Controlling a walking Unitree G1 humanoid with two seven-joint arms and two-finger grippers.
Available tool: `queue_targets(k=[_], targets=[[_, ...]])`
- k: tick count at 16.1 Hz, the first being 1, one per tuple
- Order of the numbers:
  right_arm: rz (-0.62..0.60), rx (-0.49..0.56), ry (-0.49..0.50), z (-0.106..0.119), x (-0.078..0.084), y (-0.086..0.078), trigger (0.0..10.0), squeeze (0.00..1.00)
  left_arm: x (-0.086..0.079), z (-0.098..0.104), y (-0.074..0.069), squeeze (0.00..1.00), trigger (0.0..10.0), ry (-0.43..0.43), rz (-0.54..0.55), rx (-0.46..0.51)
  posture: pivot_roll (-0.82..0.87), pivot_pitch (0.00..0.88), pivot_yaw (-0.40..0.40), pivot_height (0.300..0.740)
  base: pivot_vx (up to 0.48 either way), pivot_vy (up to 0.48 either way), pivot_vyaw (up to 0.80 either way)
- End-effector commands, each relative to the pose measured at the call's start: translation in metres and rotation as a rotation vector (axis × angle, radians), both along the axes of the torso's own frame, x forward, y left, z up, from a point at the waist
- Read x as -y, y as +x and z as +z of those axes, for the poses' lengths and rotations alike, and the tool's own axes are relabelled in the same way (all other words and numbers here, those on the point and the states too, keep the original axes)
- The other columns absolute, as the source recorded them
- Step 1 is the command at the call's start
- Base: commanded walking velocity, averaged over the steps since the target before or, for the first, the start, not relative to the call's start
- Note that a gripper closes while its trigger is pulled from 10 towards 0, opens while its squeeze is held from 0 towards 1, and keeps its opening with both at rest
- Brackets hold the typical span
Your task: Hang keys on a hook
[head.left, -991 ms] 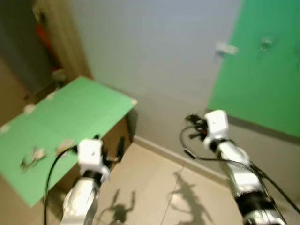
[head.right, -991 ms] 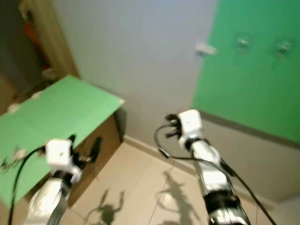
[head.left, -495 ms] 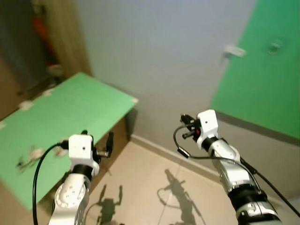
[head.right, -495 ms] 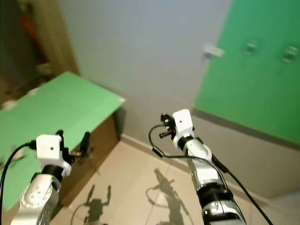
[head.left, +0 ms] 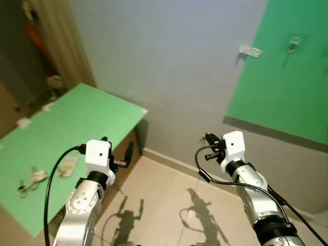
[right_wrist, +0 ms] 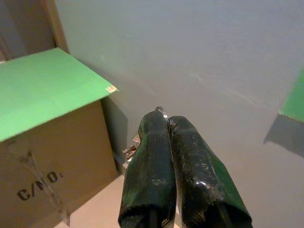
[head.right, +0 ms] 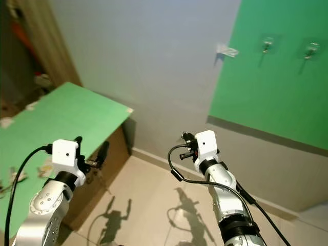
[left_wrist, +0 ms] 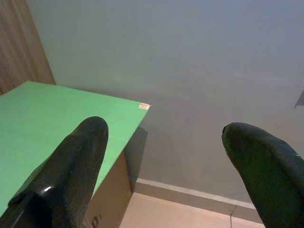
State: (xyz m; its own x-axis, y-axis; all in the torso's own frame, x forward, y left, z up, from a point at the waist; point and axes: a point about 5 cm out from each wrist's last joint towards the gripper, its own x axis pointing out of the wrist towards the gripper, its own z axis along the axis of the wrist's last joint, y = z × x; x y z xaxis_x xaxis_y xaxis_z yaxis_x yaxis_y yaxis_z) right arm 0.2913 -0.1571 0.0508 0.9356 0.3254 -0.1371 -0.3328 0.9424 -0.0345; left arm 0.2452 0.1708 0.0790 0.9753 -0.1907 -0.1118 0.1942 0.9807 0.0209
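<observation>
My right gripper (right_wrist: 164, 118) is shut on the keys; their ring (right_wrist: 162, 110) pokes out at the fingertips and the bunch (right_wrist: 132, 150) hangs below. In the head views this gripper (head.left: 208, 138) is held up in front of the grey wall, well below and left of the hooks. Two small clear hooks (head.right: 266, 43) (head.right: 309, 48) are stuck high on the green wall panel (head.left: 287, 87). My left gripper (head.left: 118, 152) is open, raised beside the green table's corner, with nothing between its fingers (left_wrist: 80, 156).
The green-topped table (head.left: 77, 118) stands at the left on a cardboard box (right_wrist: 47, 175); a second bunch of keys (head.left: 25, 185) and a card (head.left: 66, 166) lie on it. A piece of whitish tape is stuck at the panel's left edge. Tiled floor lies below.
The head camera has shifted and the blur has cleared. Both arms stay raised at about the same height. The right gripper remains shut on the keys, the left open.
</observation>
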Motion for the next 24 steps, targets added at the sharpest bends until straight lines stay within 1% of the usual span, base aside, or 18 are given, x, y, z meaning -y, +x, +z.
queue_targets(k=[1, 3, 7, 9, 10, 11, 12, 13, 14, 16, 17, 18, 19, 20, 21, 22, 23, 24], targets=[[-0.023, 0.022, 0.003, 0.004, 0.004, -0.001, 0.0, 0.0, 0.001, -0.001, 0.003, 0.0, 10.0, -0.005, -0.014, -0.014, -0.13, 0.0, 0.07, 0.74, 0.0, 0.48, 0.0], [-0.033, 0.022, 0.001, 0.003, 0.006, -0.004, 0.0, 0.0, 0.003, 0.0, 0.006, 0.0, 10.0, -0.006, -0.04, -0.006, -0.14, 0.0, 0.077, 0.74, 0.0, 0.48, -0.4], [-0.047, 0.022, -0.002, 0.003, 0.009, -0.009, 0.0, 0.0, 0.008, 0.001, 0.01, 0.0, 10.0, -0.021, -0.097, -0.006, -0.15, 0.0, 0.089, 0.74, 0.0, 0.48, 0.0], [-0.052, 0.022, -0.005, 0.003, 0.01, -0.01, 0.0, 0.0, 0.007, 0.001, 0.014, 0.0, 10.0, -0.002, -0.086, -0.001, -0.16, 0.0, 0.091, 0.74, 0.0, 0.48, -0.4], [-0.048, 0.034, -0.027, 0.004, 0.01, -0.011, 0.0, 0.0, 0.005, 0.002, 0.019, 0.0, 10.0, 0.019, -0.08, 0.002, -0.16, 0.0, 0.093, 0.74, 0.0, 0.0, 0.0], [-0.047, 0.031, -0.022, 0.005, 0.011, -0.011, 0.0, 0.0, 0.005, 0.002, 0.021, 0.0, 10.0, 0.026, -0.086, -0.003, -0.16, 0.0, 0.094, 0.74, 0.0, 0.0, 0.0], [-0.001, 0.019, -0.018, 0.008, 0.012, -0.012, 0.0, 0.0, 0.006, 0.002, 0.024, 0.0, 10.0, 0.034, -0.117, -0.019, -0.17, 0.0, 0.097, 0.74, 0.0, 0.0, -0.56], [0.058, 0.012, 0.0, 0.015, 0.015, -0.013, 0.0, 0.0, 0.004, 0.004, 0.029, 0.0, 10.0, 0.039, -0.147, -0.029, -0.18, 0.0, 0.103, 0.74, 0.0, 0.0, -0.44], [0.164, -0.008, -0.014, 0.027, 0.027, -0.011, 0.0, 0.0, 0.0, 0.01, 0.038, 0.0, 10.0, 0.057, -0.217, -0.046, -0.19, 0.002, 0.104, 0.74, 0.0, 0.0, 0.0], [0.286, -0.034, -0.062, 0.047, 0.043, -0.006, 0.0, 0.0, -0.004, 0.024, 0.051, 0.0, 10.0, 0.116, -0.322, -0.045, -0.2, 0.005, 0.102, 0.74, 0.0, 0.0, 0.0], [0.364, -0.033, -0.097, 0.063, 0.052, -0.003, 0.0, 0.0, -0.005, 0.035, 0.055, 0.0, 10.0, 0.138, -0.403, -0.035, -0.21, 0.005, 0.096, 0.74, 0.0, 0.0, 0.0], [0.413, -0.041, -0.1, 0.075, 0.056, -0.001, 0.0, 0.0, -0.006, 0.045, 0.057, 0.0, 10.0, 0.151, -0.461, -0.021, -0.22, 0.007, 0.093, 0.74, 0.0, 0.0, 0.0], [0.498, -0.05, -0.102, 0.096, 0.059, 0.0, 0.0, 0.0, -0.006, 0.056, 0.058, 0.0, 10.0, 0.173, -0.553, -0.012, -0.23, 0.007, 0.088, 0.74, 0.0, 0.0, 0.0], [0.524, -0.052, -0.103, 0.102, 0.059, 0.0, 0.0, 0.0, -0.004, 0.059, 0.059, 0.0, 10.0, 0.18, -0.583, -0.011, -0.23, 0.006, 0.085, 0.74, 0.0, 0.0, 0.0], [0.572, -0.049, -0.109, 0.115, 0.059, 0.001, 0.0, 0.0, 0.003, 0.065, 0.06, 0.0, 10.0, 0.182, -0.653, -0.008, -0.24, 0.006, 0.082, 0.74, 0.0, 0.0, 0.0], [0.631, -0.045, -0.105, 0.13, 0.056, 0.001, 0.0, 0.0, 0.013, 0.072, 0.058, 0.0, 10.0, 0.172, -0.743, -0.008, -0.24, 0.006, 0.082, 0.74, 0.0, 0.0, 0.0], [0.721, -0.022, -0.105, 0.148, 0.045, -0.002, 0.0, 0.0, 0.028, 0.078, 0.053, 0.0, 10.0, 0.146, -0.849, -0.004, -0.25, 0.005, 0.091, 0.74, 0.0, 0.0, 0.0], [0.764, 0.003, -0.107, 0.157, 0.037, -0.004, 0.0, 0.0, 0.036, 0.079, 0.049, 0.0, 10.0, 0.134, -0.898, -0.002, -0.25, 0.007, 0.095, 0.74, 0.0, 0.0, 0.0]])
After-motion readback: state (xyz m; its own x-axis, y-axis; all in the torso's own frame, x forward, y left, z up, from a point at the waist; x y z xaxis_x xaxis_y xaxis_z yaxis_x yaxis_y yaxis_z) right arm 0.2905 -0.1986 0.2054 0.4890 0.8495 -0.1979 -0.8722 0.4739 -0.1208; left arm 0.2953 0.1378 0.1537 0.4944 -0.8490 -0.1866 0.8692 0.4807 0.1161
